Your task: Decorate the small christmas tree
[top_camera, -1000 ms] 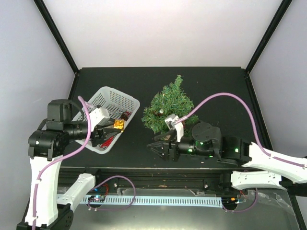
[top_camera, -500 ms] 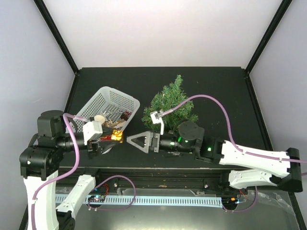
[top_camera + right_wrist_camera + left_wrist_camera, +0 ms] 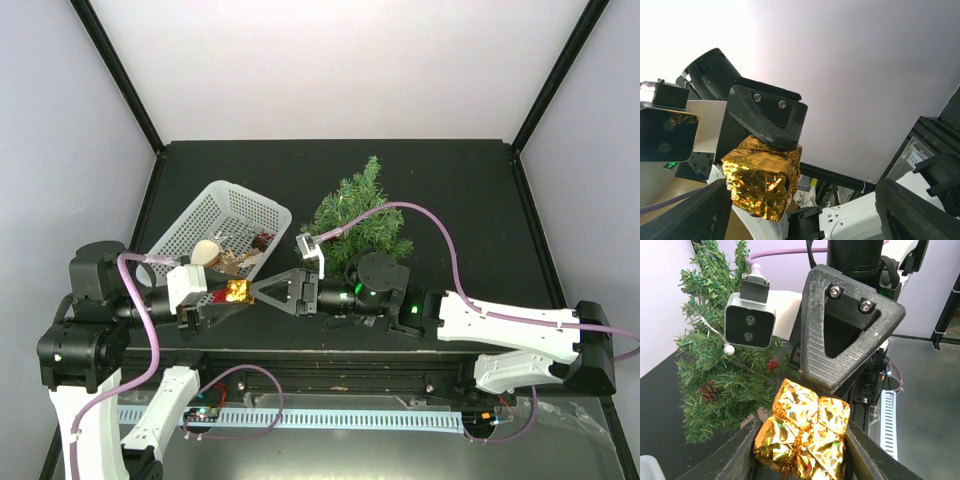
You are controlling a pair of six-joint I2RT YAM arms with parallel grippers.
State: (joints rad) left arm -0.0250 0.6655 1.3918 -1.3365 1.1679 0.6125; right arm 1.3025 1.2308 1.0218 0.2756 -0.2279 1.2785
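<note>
From above, one small christmas tree (image 3: 360, 218) stands upright on the desk (image 3: 460, 190), to the right of one white basket (image 3: 225, 205). The trinkets (image 3: 240, 255) in the basket are too jumbled to count. At the near edge the left claw (image 3: 232, 297) grips a single gold foil parcel (image 3: 238, 291). The right claw (image 3: 272, 292) points straight at it, just beside it. The step in hand looks like passing one ornament from the left arm to the right, bound for the tree.

In the left wrist view, the parcel (image 3: 802, 432) sits pinched between the left claw's two fingers (image 3: 735, 455). One ribbed finger (image 3: 850, 325) of the right claw hangs just above it, though I cannot tell if they touch. Behind, the tree (image 3: 715, 365) shows one red berry (image 3: 772, 364), one pine cone (image 3: 709, 389) and one white bead (image 3: 729, 349).

In the right wrist view, the right claw (image 3: 802, 200) stands wide and holds nothing, with the parcel (image 3: 762, 182) ahead of it. Next, I judge, it must straddle the parcel's free sides and close before the left claw lets go.
</note>
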